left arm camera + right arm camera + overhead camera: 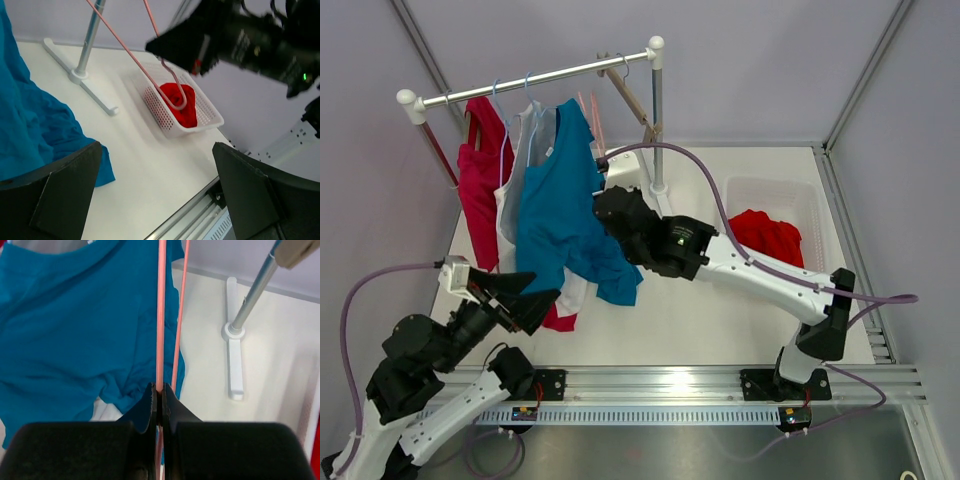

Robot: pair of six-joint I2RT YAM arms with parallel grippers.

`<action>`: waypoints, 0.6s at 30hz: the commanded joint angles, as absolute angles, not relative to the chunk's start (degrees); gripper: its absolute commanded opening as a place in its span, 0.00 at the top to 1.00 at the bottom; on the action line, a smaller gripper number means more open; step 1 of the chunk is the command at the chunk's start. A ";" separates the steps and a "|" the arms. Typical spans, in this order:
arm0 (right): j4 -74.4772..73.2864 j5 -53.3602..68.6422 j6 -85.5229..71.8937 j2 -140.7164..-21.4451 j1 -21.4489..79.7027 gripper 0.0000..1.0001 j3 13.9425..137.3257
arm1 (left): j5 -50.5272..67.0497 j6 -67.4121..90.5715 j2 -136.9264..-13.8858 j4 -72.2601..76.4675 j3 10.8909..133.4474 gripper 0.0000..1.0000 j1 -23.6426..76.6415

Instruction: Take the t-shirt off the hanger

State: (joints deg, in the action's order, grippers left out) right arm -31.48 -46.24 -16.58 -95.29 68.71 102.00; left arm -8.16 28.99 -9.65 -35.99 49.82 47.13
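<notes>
The t-shirt (555,215) hangs below the rail (535,78) at back left, the basket (770,183) on the table (720,310) at right.

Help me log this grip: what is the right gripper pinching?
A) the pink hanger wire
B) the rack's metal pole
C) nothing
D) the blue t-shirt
A: in the right wrist view the right gripper has its jaws shut on the pink hanger wire.
</notes>
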 commanded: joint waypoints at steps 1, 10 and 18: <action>-25.06 -40.53 -14.41 -97.81 66.10 1.00 107.48 | -0.45 29.44 -5.55 -41.39 44.48 0.01 47.20; -26.54 -34.38 -13.98 -109.24 59.07 1.00 121.98 | 1.67 30.23 4.66 -42.36 38.94 0.01 47.20; -30.59 -31.38 -14.59 -117.94 55.11 1.00 133.59 | 1.50 30.41 5.62 -42.28 38.76 0.01 47.11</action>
